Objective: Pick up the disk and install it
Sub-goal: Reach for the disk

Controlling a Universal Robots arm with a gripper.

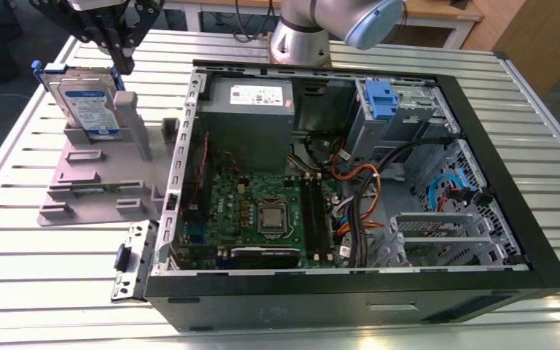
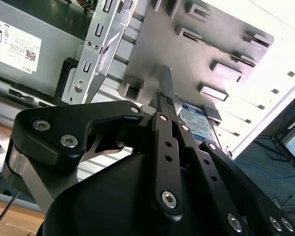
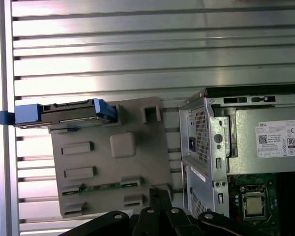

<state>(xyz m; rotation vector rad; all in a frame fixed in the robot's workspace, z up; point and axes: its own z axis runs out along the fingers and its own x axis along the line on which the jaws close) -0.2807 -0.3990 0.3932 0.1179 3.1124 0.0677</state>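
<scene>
The disk (image 1: 85, 108), a silver drive with a white-and-blue label in a blue frame, stands on edge in the grey stand (image 1: 95, 186) at the exterior view's left. My gripper (image 1: 122, 62) hangs just above the disk's upper corner, shut with nothing in it and apart from the disk. In the first wrist view the disk's top edge (image 3: 64, 112) lies along one side of the stand (image 3: 113, 167), with my gripper (image 3: 157, 195) over the stand's opposite side. In the second wrist view the fingertips (image 2: 165, 93) meet in front of the stand (image 2: 187, 54), with the disk's label (image 2: 196, 120) beyond them.
An open computer case (image 1: 513, 219) lies on the slatted metal table (image 1: 27, 292), to the exterior view's right of the stand. Inside are a motherboard (image 1: 260, 211), a grey power supply (image 1: 251, 109), cables, and a drive bay with a blue bracket (image 1: 381, 98).
</scene>
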